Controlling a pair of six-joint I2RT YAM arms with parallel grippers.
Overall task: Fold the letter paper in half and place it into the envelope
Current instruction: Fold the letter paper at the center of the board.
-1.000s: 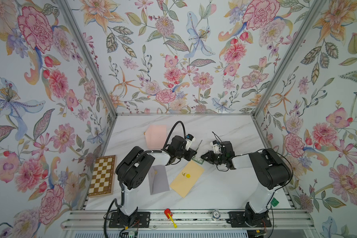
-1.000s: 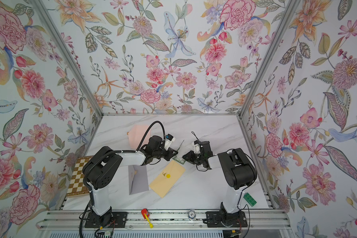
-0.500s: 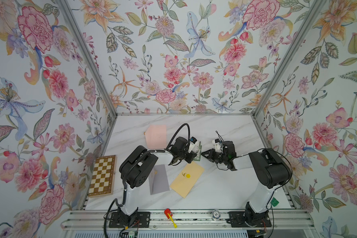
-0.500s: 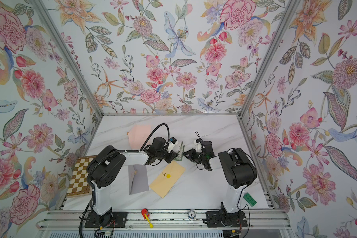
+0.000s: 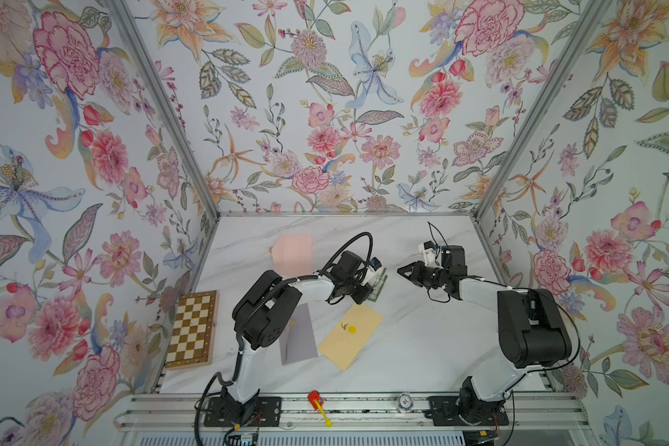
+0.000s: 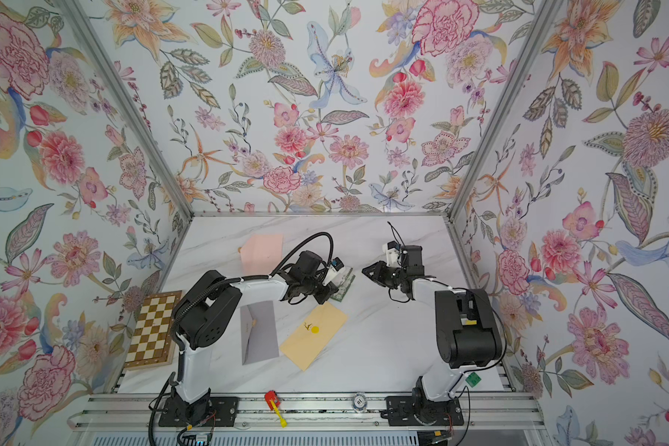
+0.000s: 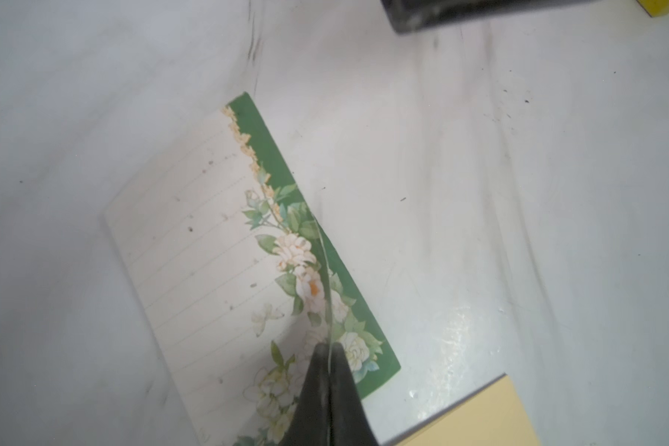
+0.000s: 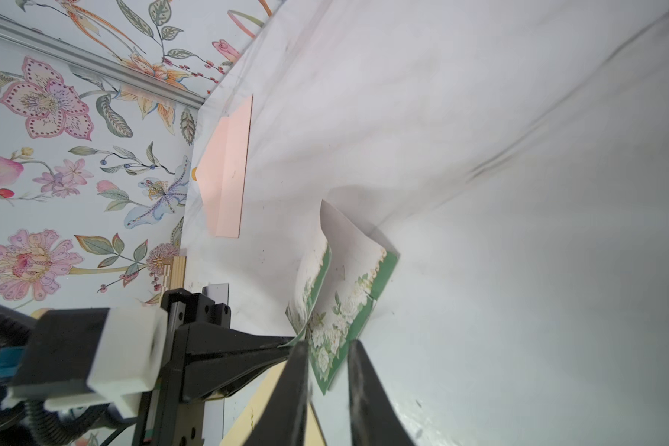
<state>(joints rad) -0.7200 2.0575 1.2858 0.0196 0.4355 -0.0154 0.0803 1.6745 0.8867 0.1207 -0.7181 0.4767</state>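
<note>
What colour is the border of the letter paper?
Its border is green, with white flowers along it; the left wrist view shows it best.

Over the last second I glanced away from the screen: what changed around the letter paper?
The right hand drew back from the letter paper toward its own side and now sits clear of it, jaws apart. The left hand barely shifted and stayed clamped on the paper's lifted edge. The chessboard did not move.

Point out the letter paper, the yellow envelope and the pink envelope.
letter paper (image 7: 194,251), left wrist view, lined part
yellow envelope (image 5: 350,340), in a top view, middle
pink envelope (image 5: 294,253), in a top view, middle
</note>
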